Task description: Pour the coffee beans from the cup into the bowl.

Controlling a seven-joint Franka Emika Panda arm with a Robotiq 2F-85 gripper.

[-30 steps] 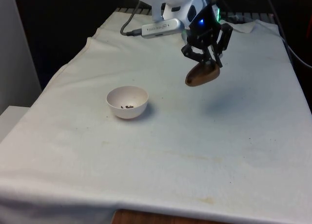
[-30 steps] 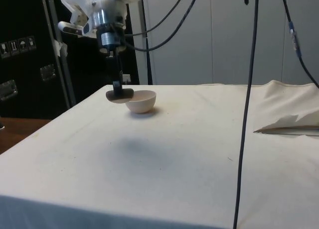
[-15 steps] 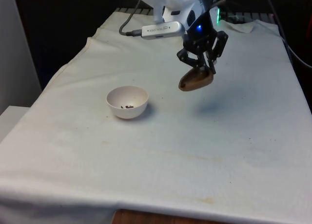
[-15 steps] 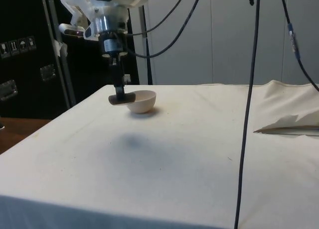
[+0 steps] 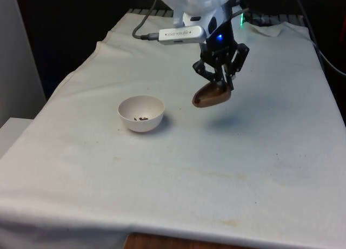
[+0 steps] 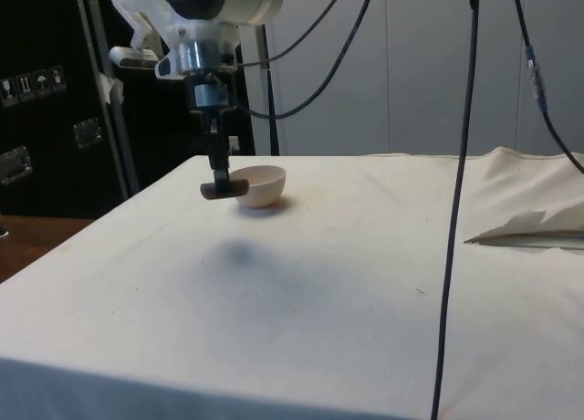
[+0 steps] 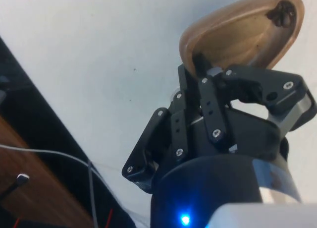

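Gripping the rim of a brown wooden cup [image 5: 211, 96], the black gripper [image 5: 218, 82] held it above the white-clothed tabletop [image 5: 227, 151], near a white round bowl [image 5: 141, 113].

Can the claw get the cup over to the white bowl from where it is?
Probably yes. The claw holds the brown cup up off the cloth, and nothing stands on the white cloth between it and the white bowl, which sits at the front view's left.
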